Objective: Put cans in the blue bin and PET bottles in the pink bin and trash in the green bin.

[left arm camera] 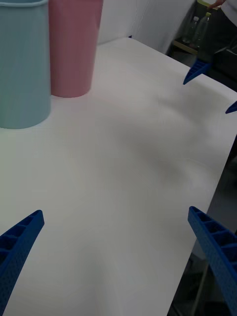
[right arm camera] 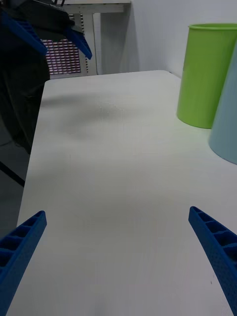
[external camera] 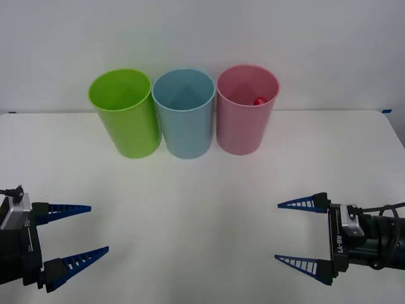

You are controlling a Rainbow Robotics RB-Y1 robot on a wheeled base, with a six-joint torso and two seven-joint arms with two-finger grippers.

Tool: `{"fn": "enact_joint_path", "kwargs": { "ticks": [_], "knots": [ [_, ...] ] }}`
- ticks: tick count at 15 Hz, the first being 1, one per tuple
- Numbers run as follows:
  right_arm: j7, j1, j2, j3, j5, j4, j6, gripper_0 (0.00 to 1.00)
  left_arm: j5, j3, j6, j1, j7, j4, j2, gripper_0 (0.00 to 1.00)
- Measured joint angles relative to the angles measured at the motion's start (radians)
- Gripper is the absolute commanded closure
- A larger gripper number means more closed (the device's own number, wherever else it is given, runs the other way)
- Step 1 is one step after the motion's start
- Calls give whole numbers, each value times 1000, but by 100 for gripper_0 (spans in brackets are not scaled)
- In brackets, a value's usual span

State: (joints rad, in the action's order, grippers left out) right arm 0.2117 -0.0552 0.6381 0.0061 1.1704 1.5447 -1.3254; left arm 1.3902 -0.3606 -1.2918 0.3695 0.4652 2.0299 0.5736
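Resting inside the tall pink plastic bin [external camera: 247,120], far-right in the row, a red-capped bottle [external camera: 259,101] lies beyond the nearer, wide-open right gripper [external camera: 293,233]; left gripper [external camera: 81,231] equally spread, empty.

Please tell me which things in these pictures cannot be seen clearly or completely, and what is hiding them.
- PET bottle: in the front view, just a red cap shows above the pink bin wall, which hides its body.
- Green bin and blue bin: floors unseen; the front view's angle hides them.
- Left gripper, right gripper: open; bodies cut by frame edges.
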Motion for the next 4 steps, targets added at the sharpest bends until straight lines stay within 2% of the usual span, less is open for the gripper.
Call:
{"fn": "enact_joint_path", "kwargs": {
  "ticks": [4],
  "knots": [
    [0,0,0,0,0,0,0,0,1,0,0,0,0,0,0,0]
  ]
}}
